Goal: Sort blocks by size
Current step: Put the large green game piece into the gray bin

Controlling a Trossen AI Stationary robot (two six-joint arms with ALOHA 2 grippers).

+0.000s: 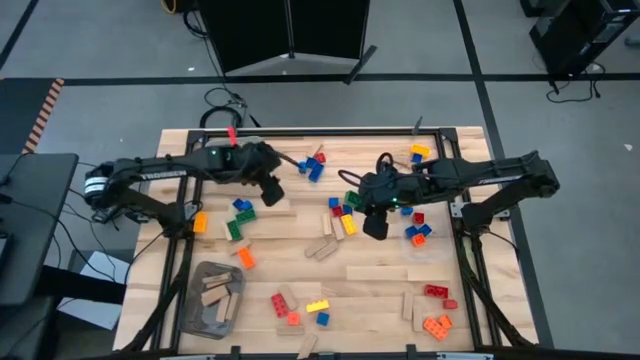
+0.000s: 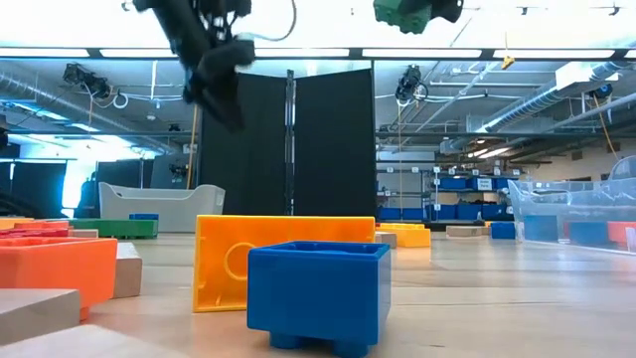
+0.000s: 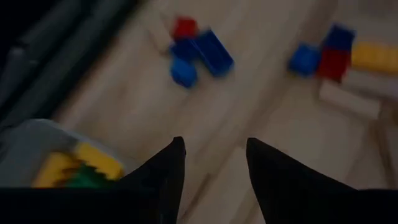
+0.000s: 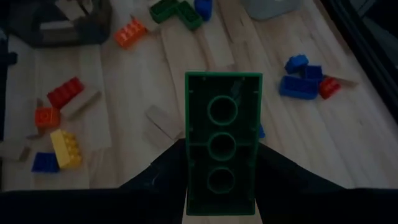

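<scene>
Overhead, level and wrist views of a two-arm sorting station. The right claw is closed on a long green brick, gripping it by its near end so that the hollow underside, with three round sockets in a row, faces the wrist camera; in the level view the same brick hangs high above the wooden bench, well clear of it. From above, this claw sits right of the bench's centre, over a cluster of red, blue and yellow bricks. The left claw is raised over the left rear of the bench; its two dark fingers stand apart with nothing between them, and beyond them lie a red brick and blue bricks on the boards. Loose bricks are scattered across the whole surface: orange ones at the front right corner, a yellow brick and a red brick near the front edge, and plain wooden pieces between them. A dark tray at the front left holds several wooden pieces. In the level view an orange brick and a blue brick stand nearest the camera. What appears to be a clear bin sits at the right. Behind the bench stands a black folding screen in an open workshop with ceiling strip lights.
</scene>
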